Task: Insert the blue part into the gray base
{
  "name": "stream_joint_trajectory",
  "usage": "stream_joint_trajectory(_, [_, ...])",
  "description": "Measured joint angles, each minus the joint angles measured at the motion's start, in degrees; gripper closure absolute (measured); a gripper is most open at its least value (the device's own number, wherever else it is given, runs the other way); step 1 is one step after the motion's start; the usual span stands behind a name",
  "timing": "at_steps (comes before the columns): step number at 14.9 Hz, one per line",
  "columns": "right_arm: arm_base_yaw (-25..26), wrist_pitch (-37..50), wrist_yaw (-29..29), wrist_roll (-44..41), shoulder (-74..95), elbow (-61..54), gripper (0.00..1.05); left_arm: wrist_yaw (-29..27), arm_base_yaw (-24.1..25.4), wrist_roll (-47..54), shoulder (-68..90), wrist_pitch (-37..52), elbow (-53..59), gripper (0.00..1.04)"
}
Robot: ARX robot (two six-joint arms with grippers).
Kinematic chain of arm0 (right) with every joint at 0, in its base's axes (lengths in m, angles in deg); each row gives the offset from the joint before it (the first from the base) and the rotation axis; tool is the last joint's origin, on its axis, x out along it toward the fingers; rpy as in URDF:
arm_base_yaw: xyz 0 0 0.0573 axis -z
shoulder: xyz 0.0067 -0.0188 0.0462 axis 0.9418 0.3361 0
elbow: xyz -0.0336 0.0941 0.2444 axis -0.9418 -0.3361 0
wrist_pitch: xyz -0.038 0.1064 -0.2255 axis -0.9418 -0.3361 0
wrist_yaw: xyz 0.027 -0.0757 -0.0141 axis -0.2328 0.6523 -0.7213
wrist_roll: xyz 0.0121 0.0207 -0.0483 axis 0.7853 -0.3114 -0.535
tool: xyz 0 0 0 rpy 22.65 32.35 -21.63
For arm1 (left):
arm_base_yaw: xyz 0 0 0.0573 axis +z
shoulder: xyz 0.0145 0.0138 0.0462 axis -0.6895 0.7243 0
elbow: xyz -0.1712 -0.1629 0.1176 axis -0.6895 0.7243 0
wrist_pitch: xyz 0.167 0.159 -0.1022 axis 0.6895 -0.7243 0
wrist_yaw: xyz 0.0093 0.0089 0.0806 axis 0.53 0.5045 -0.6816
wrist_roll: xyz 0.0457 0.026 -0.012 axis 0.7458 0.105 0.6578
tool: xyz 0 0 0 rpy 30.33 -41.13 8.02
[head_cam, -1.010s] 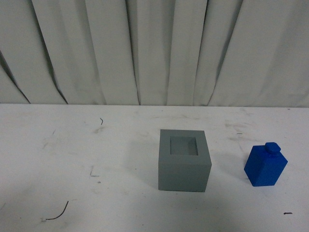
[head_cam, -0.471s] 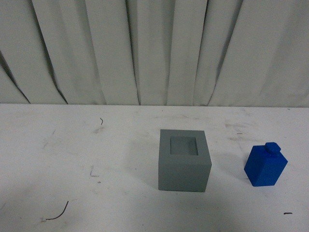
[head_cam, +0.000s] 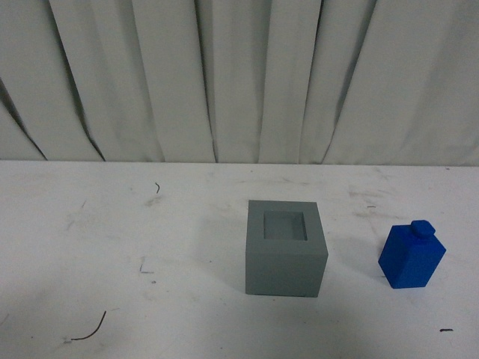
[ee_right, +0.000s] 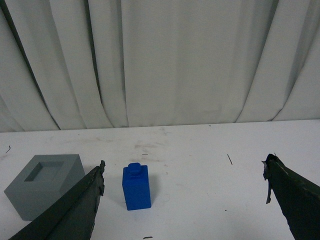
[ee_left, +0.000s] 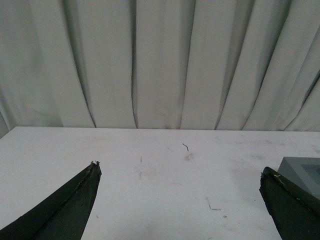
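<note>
The gray base (head_cam: 285, 248) stands on the white table (head_cam: 112, 239) near the middle, its square recess facing up and empty. The blue part (head_cam: 412, 254) stands upright to its right, apart from it, knob on top. Neither arm shows in the front view. In the right wrist view my right gripper (ee_right: 184, 172) is open and empty, with the blue part (ee_right: 136, 187) ahead near one finger and the gray base (ee_right: 45, 185) to the left of it. In the left wrist view my left gripper (ee_left: 179, 170) is open and empty, and a corner of the gray base (ee_left: 302, 172) shows behind one finger.
A pale pleated curtain (head_cam: 239, 75) hangs along the table's far edge. Small dark scuffs and thin debris (head_cam: 88, 329) lie on the table's front left, and a small dark speck (head_cam: 446, 330) lies front right.
</note>
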Motion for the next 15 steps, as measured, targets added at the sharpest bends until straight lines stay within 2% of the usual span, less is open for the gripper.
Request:
stream_joint_trajectory(6, [0.1,0.9,-0.2,0.0,0.5,0.0,0.06,0.0,0.0,0.0,0.0,0.0,0.0,0.07])
stream_joint_trajectory(8, [1.7,7.9,-2.0,0.0,6.6,0.1,0.06,0.0,0.0,0.0,0.0,0.0,0.0,0.07])
stream_joint_trajectory(11, [3.9,26.1,-4.4,-0.7,24.5,2.6,0.06,0.0,0.0,0.0,0.0,0.0,0.0,0.07])
stream_joint_trajectory(13, [3.8,41.2,-4.5,-1.1,42.2,10.0,0.06,0.0,0.0,0.0,0.0,0.0,0.0,0.07])
stream_joint_trajectory(15, [3.1,47.5,-3.2,-2.0,58.5,20.1,0.06,0.0,0.0,0.0,0.0,0.0,0.0,0.07])
